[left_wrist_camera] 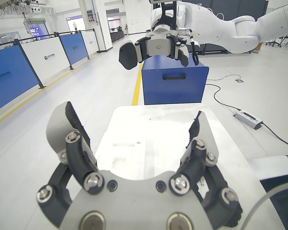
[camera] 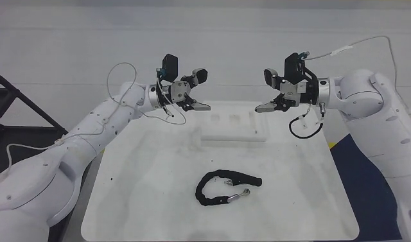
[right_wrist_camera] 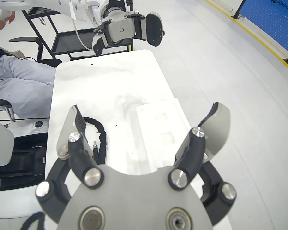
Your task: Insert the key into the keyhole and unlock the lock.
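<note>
A black cable lock [camera: 226, 183] lies curled in a loop near the table's front middle, with a small metal piece [camera: 237, 195] at its open end; I cannot tell whether that is the key. The lock [right_wrist_camera: 101, 137] also shows beyond one finger of my right gripper. Both grippers hover above the table's far edge, facing each other, well away from the lock. My left gripper [camera: 204, 90] is open and empty, and its wrist view shows the open gripper [left_wrist_camera: 134, 120] too. My right gripper [camera: 263, 92] is open and empty, as the same gripper [right_wrist_camera: 145, 113] is in its own wrist view.
A white foam block [camera: 234, 131] with shallow recesses lies at the back middle of the white table [camera: 141, 178]. A blue cabinet [left_wrist_camera: 175, 84] stands on the floor beyond one table end, and a black cart [right_wrist_camera: 62, 41] beyond the other.
</note>
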